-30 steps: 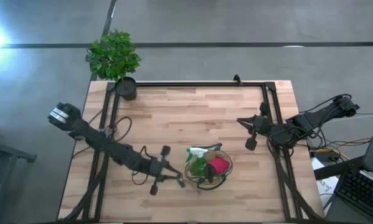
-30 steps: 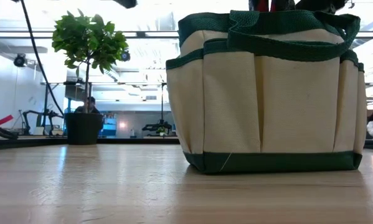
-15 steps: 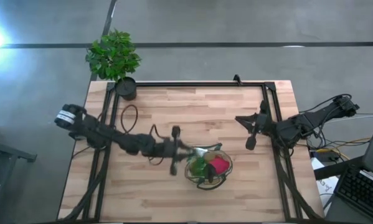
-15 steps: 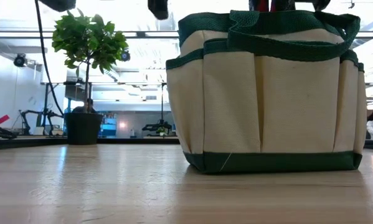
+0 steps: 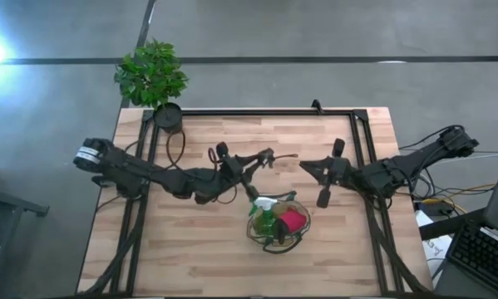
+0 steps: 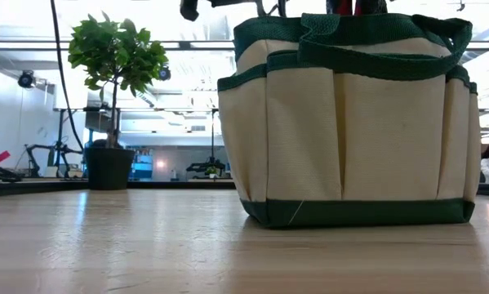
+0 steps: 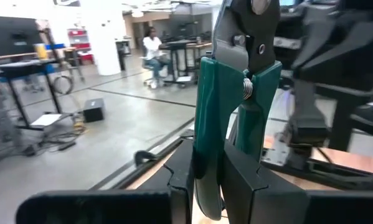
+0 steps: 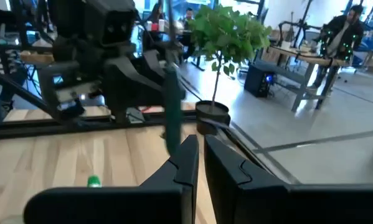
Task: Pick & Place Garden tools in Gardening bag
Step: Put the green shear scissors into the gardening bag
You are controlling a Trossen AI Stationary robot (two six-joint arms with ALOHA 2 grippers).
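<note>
Table (image 5: 315,249): one wooden top with a dark frame; two arms reach over it from opposite side edges.
Gardening bag (image 5: 278,223): one, round, tan with green trim, standing near the middle of the table, toward the front edge. In the low view (image 6: 350,122) it fills much of the right half of the frame, upright, handles looped over the top.
Bag contents: one green spray bottle (image 5: 263,214) and one red-and-black item (image 5: 292,221) visible inside; other contents cannot be made out.
Left gripper (image 5: 250,170): above the table centre, just behind the bag; clenched on one pair of pruning shears (image 5: 269,158). In the left wrist view the fingers (image 7: 180,180) clamp the green handles (image 7: 236,106), blades pointing away from the wrist.
Right gripper (image 5: 313,170): hovering over the table toward the right edge, well apart from the bag; fingers (image 8: 189,165) pressed together, holding nothing.
Plant (image 5: 151,75): one, leafy, in a black pot at the far left corner.
Loose tools on the table: none counted.
</note>
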